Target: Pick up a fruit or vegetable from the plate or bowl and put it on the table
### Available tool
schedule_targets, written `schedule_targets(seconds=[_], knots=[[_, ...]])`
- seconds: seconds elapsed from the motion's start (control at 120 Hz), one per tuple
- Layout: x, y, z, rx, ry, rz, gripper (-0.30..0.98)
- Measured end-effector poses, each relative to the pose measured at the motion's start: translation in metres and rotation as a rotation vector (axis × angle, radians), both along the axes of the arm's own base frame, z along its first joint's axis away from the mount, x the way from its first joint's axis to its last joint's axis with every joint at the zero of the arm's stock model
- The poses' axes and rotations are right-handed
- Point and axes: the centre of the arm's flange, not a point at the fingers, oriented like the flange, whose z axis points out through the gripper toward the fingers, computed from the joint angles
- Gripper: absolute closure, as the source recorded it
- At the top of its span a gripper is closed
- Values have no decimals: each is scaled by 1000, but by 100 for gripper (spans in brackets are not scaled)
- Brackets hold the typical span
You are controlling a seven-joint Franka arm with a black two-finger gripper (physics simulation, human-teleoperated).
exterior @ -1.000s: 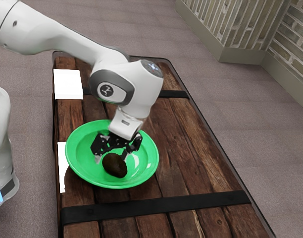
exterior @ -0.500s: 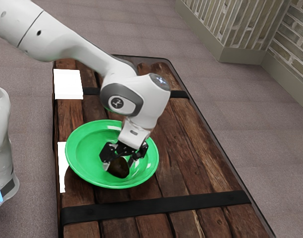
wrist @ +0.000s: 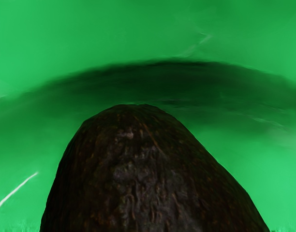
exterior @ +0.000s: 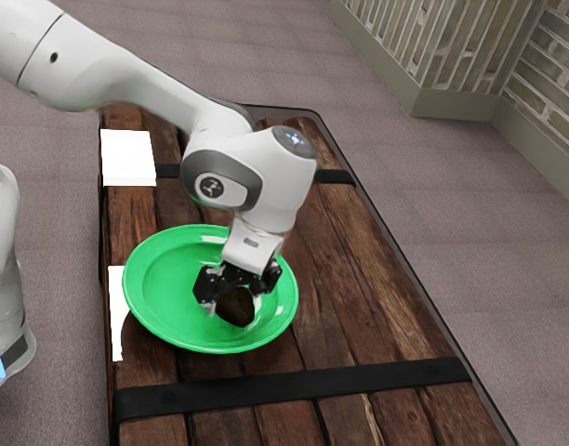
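Item: avocado [exterior: 236, 308], one, dark brown, rough-skinned; inside the green bowl [exterior: 154, 321], off its centre toward the exterior view's right. Item: gripper [exterior: 234, 308], black, two-finger, reaching down into the bowl; jaws parted by about the avocado's breadth, closed on it from both sides. Item: bench [exterior: 377, 334], dark wooden planks, beneath the bowl. Item: black strap [exterior: 294, 385], across the planks, near the bowl.
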Motion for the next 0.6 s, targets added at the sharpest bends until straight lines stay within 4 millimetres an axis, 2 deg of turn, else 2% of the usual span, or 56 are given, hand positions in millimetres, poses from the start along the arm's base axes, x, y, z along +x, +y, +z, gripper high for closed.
schedule_targets(seconds=[0.067, 0.108, 0.158, 0.217, 0.267, 0.35, 0.5, 0.6], knots=[[0, 1, 20, -7, -40, 8, 41], [6, 11, 38, -23, -68, 35, 41], [18, 30, 64, -44, -109, 82, 41], [32, 62, 92, -57, -148, 155, 40], [41, 92, 105, -58, -162, 225, 48], [57, 147, 103, -45, -143, 356, 52], [83, 224, 85, -8, -96, 564, 53], [85, 253, 77, 10, -77, 661, 53]])
